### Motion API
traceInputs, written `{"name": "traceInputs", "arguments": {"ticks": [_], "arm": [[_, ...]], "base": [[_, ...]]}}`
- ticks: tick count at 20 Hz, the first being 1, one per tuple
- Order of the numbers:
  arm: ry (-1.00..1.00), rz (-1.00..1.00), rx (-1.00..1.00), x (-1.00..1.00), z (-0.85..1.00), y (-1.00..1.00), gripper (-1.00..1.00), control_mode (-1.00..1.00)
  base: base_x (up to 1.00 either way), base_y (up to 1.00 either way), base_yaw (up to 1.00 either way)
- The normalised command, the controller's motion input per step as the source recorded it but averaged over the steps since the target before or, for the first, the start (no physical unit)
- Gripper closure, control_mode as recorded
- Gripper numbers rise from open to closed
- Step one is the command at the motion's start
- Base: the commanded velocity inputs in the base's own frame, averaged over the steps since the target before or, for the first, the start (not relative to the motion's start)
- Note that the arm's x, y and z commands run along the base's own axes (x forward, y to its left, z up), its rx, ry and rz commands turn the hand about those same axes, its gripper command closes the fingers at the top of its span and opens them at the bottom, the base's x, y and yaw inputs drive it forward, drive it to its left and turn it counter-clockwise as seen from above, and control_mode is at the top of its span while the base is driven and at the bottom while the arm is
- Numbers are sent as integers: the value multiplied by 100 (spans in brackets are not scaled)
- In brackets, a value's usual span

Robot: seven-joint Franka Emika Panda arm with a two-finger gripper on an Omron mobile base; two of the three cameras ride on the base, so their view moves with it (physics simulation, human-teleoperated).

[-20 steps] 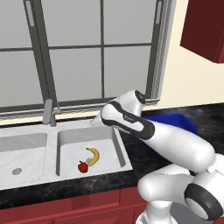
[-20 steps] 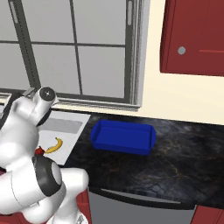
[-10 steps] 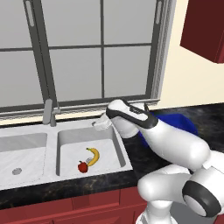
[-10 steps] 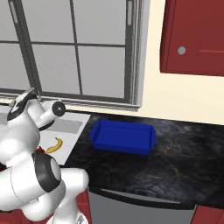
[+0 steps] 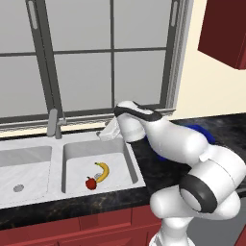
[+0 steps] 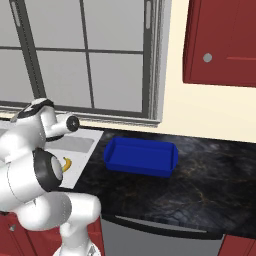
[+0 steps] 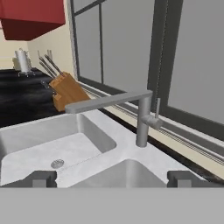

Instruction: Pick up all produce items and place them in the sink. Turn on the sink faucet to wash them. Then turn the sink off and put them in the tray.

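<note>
Faucet: grey metal post w/ long flat spout swung out over the far basin, thin lever on its side. Judged rigid, smooth, prob. slick; best taken at the lever, light sideways push, no squeeze needed.

Gripper: fingertips set wide apart, jaws open, nothing between. Pointed at faucet, short of it, over the back of the right basin.

Banana: in right basin of sink, curved, lying flat. Judged light, soft-skinned, bruisable; take across the middle.

Red fruit: just beside banana's lower end, touching or nearly, can't tell. Judged small, round, firm, apt to roll; grip across widest part.

Tray: blue, on counter right of sink, nothing seen inside.

Surface: black marbled counter, hard, glossy; basins pale grey, smooth, dry-looking.

Room: window behind sink, red cabinets above, knife block on far counter.

Stage, judged: produce in sink; water-on step next.
</note>
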Motion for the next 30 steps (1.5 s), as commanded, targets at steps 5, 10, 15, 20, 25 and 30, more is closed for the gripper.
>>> {"name": "traceInputs", "arguments": {"ticks": [5, 10, 15, 20, 25, 30], "arm": [[-1, 4, 5, 30, 0, 31, -100, -100], [-2, 3, 4, 28, 0, 35, -100, -100], [-4, 6, 4, 25, -1, 28, -100, -100], [-5, 6, 5, 29, -1, 27, -100, -100], [-2, 6, 3, 30, -7, 30, -100, -100], [-1, 5, 3, 31, -5, 28, -100, -100]], "base": [[0, 0, 0], [0, 0, 0], [0, 0, 0], [0, 0, 0], [0, 0, 0], [0, 0, 0]]}}
